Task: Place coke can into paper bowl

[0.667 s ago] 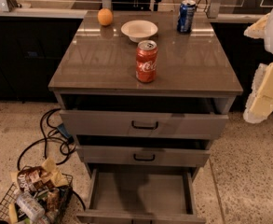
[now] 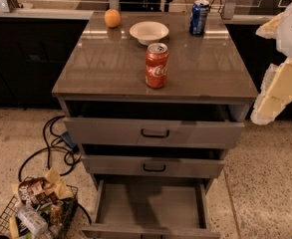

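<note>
The red coke can (image 2: pixel 157 65) stands upright near the front middle of the grey cabinet top (image 2: pixel 105 68). The white paper bowl (image 2: pixel 149 32) sits empty behind it, toward the back of the top. My gripper (image 2: pixel 274 94) shows as cream and white parts at the right edge of the view. It is beside the cabinet's right side, clear of the can and the bowl, and holds nothing that I can see.
An orange (image 2: pixel 112 18) lies at the back left and a blue soda can (image 2: pixel 200 17) stands at the back right. Below, two drawers (image 2: pixel 154 132) are ajar and the bottom drawer (image 2: pixel 150 205) is pulled out. A wire basket of trash (image 2: pixel 36 210) and cables lie on the floor at left.
</note>
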You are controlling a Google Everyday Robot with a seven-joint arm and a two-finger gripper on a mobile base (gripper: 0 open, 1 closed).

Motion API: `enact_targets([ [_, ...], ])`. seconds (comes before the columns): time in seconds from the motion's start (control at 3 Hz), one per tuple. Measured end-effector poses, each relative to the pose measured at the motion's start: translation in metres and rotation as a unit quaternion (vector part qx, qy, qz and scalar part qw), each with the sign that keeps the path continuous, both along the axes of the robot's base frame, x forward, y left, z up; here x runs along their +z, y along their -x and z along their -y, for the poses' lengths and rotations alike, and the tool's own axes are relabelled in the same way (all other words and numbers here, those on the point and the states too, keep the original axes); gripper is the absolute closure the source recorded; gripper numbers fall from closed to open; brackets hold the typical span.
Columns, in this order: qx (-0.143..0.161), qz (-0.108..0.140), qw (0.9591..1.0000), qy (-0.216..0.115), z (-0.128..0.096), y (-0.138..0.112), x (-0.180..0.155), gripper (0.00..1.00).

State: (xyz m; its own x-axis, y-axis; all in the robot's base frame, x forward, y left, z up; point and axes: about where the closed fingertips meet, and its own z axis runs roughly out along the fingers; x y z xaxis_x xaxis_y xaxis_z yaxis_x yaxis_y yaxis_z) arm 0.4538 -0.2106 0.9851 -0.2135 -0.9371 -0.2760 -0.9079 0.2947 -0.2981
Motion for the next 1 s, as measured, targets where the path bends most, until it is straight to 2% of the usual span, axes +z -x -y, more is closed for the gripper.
enact_targets([
  [0.33,-0.015,0.019,0.9972,-0.07,0.002,-0.028,-0.016,0.0],
  [0.67,-0.03,0.053,0.981,-0.184,-0.007,-0.068,-0.031,0.0],
  [1.0,-0.04,0.086,0.9509,-0.295,-0.019,-0.104,-0.036,0.0],
])
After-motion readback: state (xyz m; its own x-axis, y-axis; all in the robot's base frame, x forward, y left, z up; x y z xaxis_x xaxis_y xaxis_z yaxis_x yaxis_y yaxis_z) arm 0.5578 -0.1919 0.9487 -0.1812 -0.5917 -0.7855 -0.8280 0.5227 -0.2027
